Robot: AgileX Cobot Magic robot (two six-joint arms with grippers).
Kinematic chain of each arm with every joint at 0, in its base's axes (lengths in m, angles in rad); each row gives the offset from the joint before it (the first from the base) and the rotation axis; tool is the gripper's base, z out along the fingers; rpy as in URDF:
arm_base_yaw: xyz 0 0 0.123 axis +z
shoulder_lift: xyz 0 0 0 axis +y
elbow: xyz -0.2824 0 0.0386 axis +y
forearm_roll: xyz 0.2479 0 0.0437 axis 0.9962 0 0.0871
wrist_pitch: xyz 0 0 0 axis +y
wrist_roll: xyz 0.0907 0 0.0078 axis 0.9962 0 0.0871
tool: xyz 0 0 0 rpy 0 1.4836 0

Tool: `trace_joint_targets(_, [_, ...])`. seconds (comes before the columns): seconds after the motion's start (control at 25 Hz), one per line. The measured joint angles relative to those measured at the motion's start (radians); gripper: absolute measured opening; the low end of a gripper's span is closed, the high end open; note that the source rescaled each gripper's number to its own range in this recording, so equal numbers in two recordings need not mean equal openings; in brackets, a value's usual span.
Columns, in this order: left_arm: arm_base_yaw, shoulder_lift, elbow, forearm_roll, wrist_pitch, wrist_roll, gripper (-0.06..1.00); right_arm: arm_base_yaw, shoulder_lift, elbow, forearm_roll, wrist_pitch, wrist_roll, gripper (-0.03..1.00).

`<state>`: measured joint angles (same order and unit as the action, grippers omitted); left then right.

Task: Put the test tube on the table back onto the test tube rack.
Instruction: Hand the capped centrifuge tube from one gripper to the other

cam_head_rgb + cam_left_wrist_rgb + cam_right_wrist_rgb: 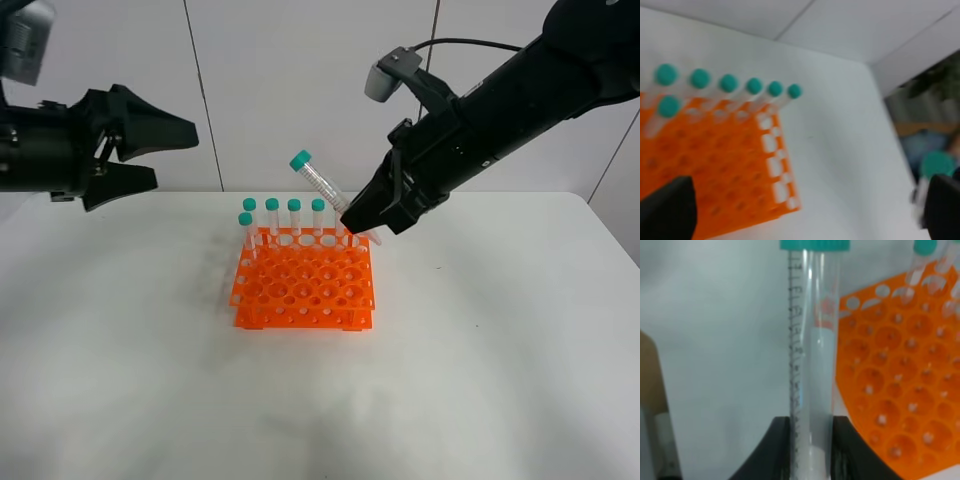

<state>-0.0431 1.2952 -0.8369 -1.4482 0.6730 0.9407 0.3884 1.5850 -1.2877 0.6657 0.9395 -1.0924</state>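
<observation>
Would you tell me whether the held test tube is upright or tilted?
Tilted: the test tube in the right gripper leans leftward above the rack.

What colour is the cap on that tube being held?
Teal green; the cap of the test tube in the right gripper shows best in the exterior high view.

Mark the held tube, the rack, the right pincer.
Clear teal-capped test tube [321, 185]: exterior high, graduated body.
Bright orange plastic rack [305, 285]: exterior high, top tier.
Right pincer [352, 226]: exterior high, between fingertips.
</observation>
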Motion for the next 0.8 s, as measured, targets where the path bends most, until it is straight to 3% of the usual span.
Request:
trace_joint_targets(0.2, [-0.109, 0.103, -0.029, -0.21, 0.016, 0.113, 1.0, 0.014, 0.0, 0.0, -0.002, -0.04, 0.0, 0.03])
trace_joint_targets(0.28, [-0.152, 0.129, -0.035, -0.254, 0.015, 0.149, 1.0, 0.014, 0.0, 0.0, -0.002, -0.043, 0.001, 0.03])
trace_joint_targets(0.8, [-0.3, 0.27, -0.186, -0.278, -0.012, 0.181, 1.0, 0.014, 0.0, 0.0, -0.004, -0.064, 0.003, 0.03])
